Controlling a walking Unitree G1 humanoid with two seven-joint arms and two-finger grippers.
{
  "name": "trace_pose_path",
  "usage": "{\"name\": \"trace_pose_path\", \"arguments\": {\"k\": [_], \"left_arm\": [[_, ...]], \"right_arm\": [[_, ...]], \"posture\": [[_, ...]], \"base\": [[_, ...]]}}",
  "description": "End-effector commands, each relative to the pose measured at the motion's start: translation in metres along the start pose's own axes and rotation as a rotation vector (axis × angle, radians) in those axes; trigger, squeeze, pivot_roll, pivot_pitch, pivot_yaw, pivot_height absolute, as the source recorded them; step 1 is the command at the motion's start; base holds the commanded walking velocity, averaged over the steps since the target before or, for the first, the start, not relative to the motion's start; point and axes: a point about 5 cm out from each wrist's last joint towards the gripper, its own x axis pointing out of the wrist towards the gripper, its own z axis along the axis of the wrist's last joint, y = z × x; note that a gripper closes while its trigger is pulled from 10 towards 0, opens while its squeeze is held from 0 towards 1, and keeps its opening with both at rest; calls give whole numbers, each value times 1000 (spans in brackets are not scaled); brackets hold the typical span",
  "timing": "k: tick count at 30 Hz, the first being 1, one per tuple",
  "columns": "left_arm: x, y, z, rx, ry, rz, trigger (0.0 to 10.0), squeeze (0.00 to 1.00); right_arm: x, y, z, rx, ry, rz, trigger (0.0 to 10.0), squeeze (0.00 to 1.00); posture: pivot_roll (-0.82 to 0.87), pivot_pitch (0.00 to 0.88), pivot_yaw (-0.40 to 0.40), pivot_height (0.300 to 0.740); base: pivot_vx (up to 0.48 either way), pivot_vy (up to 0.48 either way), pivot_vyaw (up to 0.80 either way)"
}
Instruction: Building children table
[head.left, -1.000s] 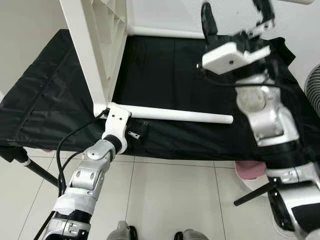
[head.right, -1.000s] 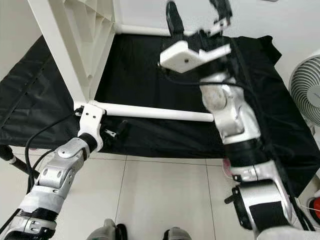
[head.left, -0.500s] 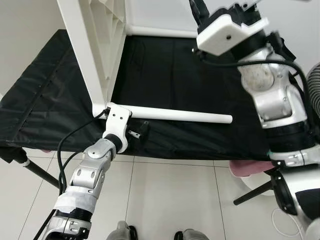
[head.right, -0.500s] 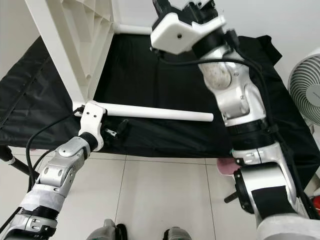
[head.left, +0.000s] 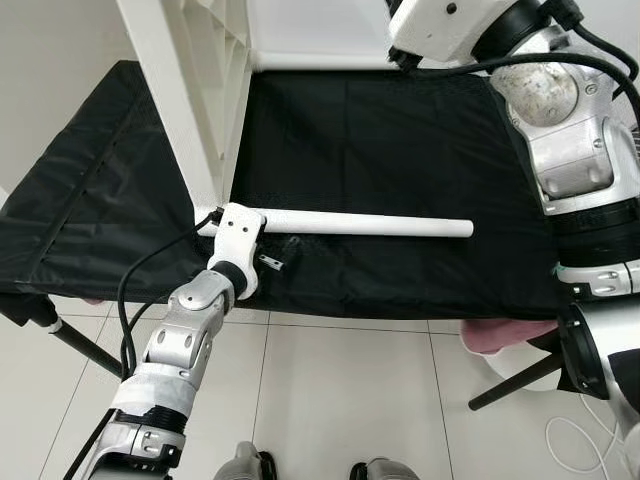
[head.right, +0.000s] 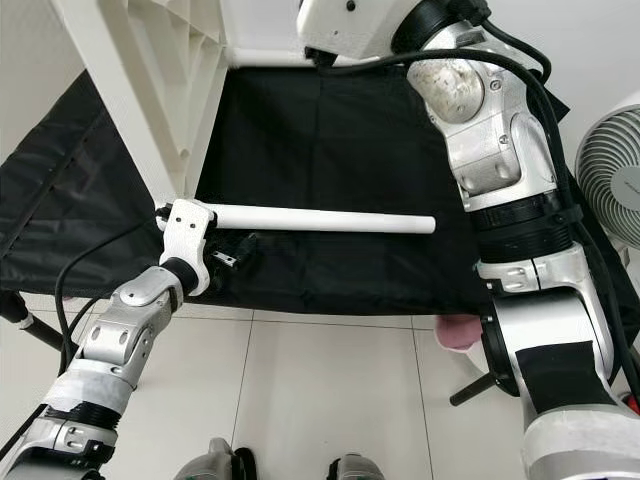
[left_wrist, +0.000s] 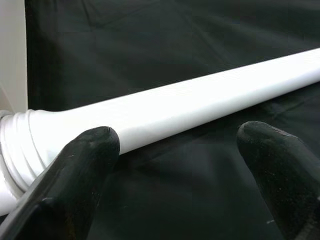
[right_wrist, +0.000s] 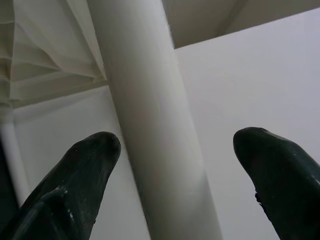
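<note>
Your left gripper (left_wrist: 175, 170) sits low at the near end of the white table leg (head.left: 370, 224), with its two black fingers (left_wrist: 75, 175) spread wide apart and nothing clamped between them. The leg passes just beyond the fingertips, and from the wrist camera you cannot tell whether either pad touches it. At the end of the leg nearest those fingers you can see a ribbed collar (left_wrist: 15, 150), close to one fingertip, where the leg meets the white table frame (head.left: 195, 90). That frame stands on its side on the black cloth (head.left: 380, 140), and the leg runs out from its lower corner, lying level over the cloth. A black cable (head.left: 150, 290) loops from your left wrist down along the silver forearm. Your right gripper (right_wrist: 175, 175) is raised high at the far side, and its fingers (right_wrist: 70, 185) are also well apart, holding nothing. Between and beyond them runs another white leg (right_wrist: 150, 125), closer to one finger than to the other, with no contact visible. Ribbed white panelling of the frame lies behind that finger. Past your right arm, at the edge of the right eye view, stands a white fan (head.right: 615, 190), and a pink object (head.left: 495, 335) shows under the cloth's near edge on the tiled floor (head.left: 340, 400).
</note>
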Motion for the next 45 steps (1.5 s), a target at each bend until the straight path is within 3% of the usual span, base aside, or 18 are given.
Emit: {"name": "trace_pose_path", "arguments": {"k": [1,5,9,20,21,22,29,35,37,45], "left_arm": [[1,-1,-4,6,14,-5,10000,0],[1,-1,-4,4,13,-5,10000,0],[2,1,-3,7,14,-7,10000,0],[6,-9,-6,-21,32,-42,10000,0],[6,-11,-6,-45,37,-42,10000,0],[6,-14,-7,-90,42,-31,10000,0],[9,-17,-7,-155,71,28,10000,0],[20,-17,-5,-258,146,143,10000,0],[26,-9,1,-357,143,221,10000,0],[41,2,17,-523,143,305,10000,0]], "right_arm": [[0,0,0,-19,1,33,10000,0],[-3,5,-3,-28,19,70,10000,0],[5,-6,2,-67,1,60,10000,0],[18,-12,20,-101,-82,136,10000,0],[19,-11,20,-97,-83,158,6353,0],[19,-8,19,-83,-81,186,0,0],[17,-7,16,-64,-65,201,0,0],[11,-14,4,-20,-4,164,0,0],[9,-20,0,7,19,126,0,0],[-3,-40,-16,37,99,11,0,0]], "posture": [[-157,103,61,740],[-156,101,65,740],[-163,100,74,740],[-172,98,73,740],[-172,98,68,740],[-169,96,65,740],[-164,99,59,740],[-163,104,54,740],[-169,109,56,740],[-181,117,70,740]], "base": [[0,0,0],[0,0,0],[0,0,0],[0,0,0],[0,0,0],[0,0,0],[0,0,0],[0,0,0],[0,0,0],[0,0,0]]}}
